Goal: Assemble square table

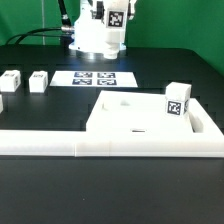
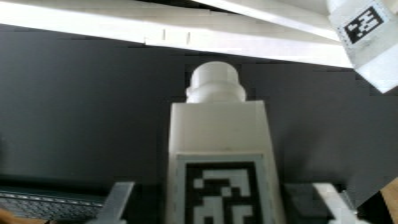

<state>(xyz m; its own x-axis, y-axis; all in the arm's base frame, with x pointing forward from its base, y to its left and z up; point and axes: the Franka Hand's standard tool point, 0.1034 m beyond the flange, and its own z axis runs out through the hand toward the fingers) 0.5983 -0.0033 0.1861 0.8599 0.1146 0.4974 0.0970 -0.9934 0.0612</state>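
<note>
A: Leg post (image 2: 222, 150) right up against the wrist lens, tag toward the camera, rounded screw tip pointing away. Pinched or loose?

B: Looks pinched. Pincer (image 2: 222, 203) partly closed on it, one finger (image 2: 121, 205) on each flank, mostly dark surface (image 2: 71, 110) behind. Held in the air, then, by the arm (image 1: 100, 35) at the upper middle of the exterior frame.

A: And the slab?

B: Lies flat in the right half of the exterior view: square tabletop (image 1: 130, 118), pushed against the border rail (image 1: 60, 146) across the lower part of the frame. Already carries one standing post (image 1: 178, 101) at its right side. Three spare posts (image 1: 38, 80) at the left edge, well apart from the slab, beside the marker board (image 1: 95, 76).

A: Worries?

B: Several. Could come down tilted and jam the thread, or miss the hole outright; holes too small to make out from here. Could also twist between the pads during screwing, smooth plastic gripped at the far end from the tip.

A: Anything else?

B: Could clip the standing post when swinging in beside it, or shove the slab off the rail with a hard press. No telling the firmness of that post's seating.

A: So: square up first, descend slowly, press lightly.
</note>
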